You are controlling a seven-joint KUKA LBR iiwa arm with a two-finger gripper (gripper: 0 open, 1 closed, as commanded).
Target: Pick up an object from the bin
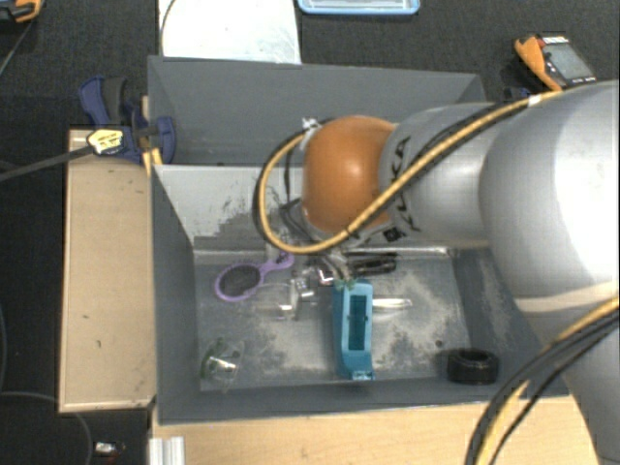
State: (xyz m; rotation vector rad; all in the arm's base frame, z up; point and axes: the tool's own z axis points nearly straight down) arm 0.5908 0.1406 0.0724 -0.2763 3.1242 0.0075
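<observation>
My gripper [302,291] hangs low over the middle of the bin floor, under the arm's orange cover. Just left of it lies a purple tool with a loop handle [242,280], its near end reaching up to the gripper. A blue oblong block [354,331] lies lengthwise just right of the gripper, pointing toward the front wall. A black pen-like stick [376,261] lies behind the block, partly under the arm. Whether anything is between the gripper's tips is hidden.
A black ring [472,366] sits in the front right corner. A small clear, shiny piece [220,364] lies in the front left corner. A pale sliver [390,305] lies right of the blue block. The arm covers the bin's right rear part.
</observation>
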